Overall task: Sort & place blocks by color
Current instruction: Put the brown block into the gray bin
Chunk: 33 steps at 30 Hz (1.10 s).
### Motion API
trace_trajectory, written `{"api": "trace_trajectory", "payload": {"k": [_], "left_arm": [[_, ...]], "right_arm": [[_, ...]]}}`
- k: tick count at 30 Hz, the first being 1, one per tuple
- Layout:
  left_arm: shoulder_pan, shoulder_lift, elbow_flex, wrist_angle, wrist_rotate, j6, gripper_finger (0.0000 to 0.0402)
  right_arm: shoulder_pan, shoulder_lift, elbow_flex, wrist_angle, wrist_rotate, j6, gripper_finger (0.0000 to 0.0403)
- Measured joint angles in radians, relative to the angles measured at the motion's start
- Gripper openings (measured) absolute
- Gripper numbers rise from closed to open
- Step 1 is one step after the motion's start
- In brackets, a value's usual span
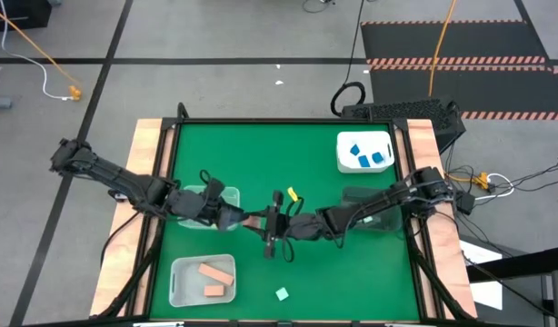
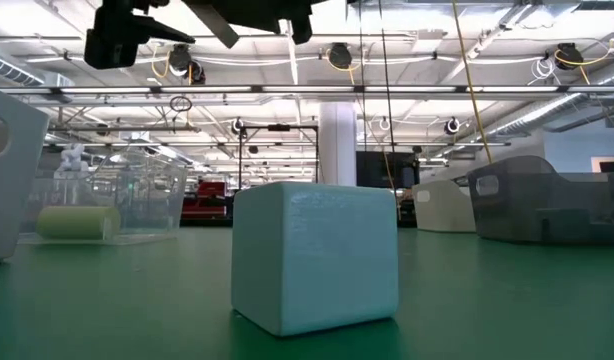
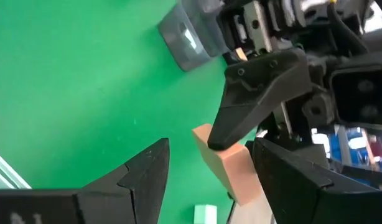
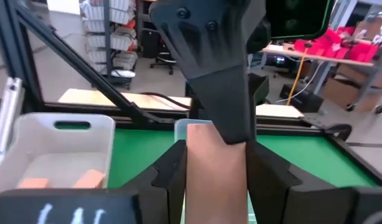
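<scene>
A: Why are both arms meeting over the middle of the table?

B: It looks like a handover; the right gripper (image 4: 213,168) has its jaws clamped on a peach-orange bar (image 3: 231,171), held up off the green mat, and the left gripper (image 3: 206,180) sits around the same bar with its jaws apart, not yet closed on it.

A: Where would the bar go?

B: Likely the clear tub (image 1: 203,280) near the front left corner; it already holds two peach-orange blocks (image 1: 212,273), and it lies on the left arm's side; that would explain passing it across.

A: What else is about?

B: A white tub (image 1: 364,152) near the back right corner holds blue blocks (image 1: 367,156); a yellow tag sits on the right gripper's cable; a mint green cube (image 1: 282,293) sits alone near the front edge; another clear tub (image 1: 195,207) lies under the left arm, a grey one (image 1: 374,211) under the right.

A: Anything in the way?

B: The left arm would have to clear the tub beneath it; otherwise the path looks free.
</scene>
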Motion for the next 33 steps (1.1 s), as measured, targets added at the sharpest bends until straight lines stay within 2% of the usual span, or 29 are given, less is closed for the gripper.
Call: {"api": "trace_trajectory", "payload": {"k": [10, 17, 21, 26, 33], "left_arm": [[0.042, 0.023, 0.000, -0.004, -0.001, -0.030, 0.0232], [0.058, 0.107, 0.000, 0.073, 0.001, -0.064, 0.0228], [0.068, 0.137, 0.000, 0.117, 0.009, -0.063, 0.0179], [0.067, 0.139, 0.001, 0.130, 0.031, -0.059, 0.0066], [0.065, 0.141, 0.001, 0.131, 0.063, -0.048, 0.0058]], "right_arm": [[-0.044, 0.000, 0.000, -0.001, 0.000, -0.078, 0.0118], [-0.048, 0.000, 0.000, -0.007, -0.004, -0.067, 0.0118], [-0.034, 0.000, 0.000, -0.019, 0.000, -0.066, 0.0120], [-0.019, 0.000, 0.000, -0.024, 0.004, -0.065, 0.0127], [-0.016, -0.036, 0.005, -0.159, -0.007, 0.132, 0.0148]]}}
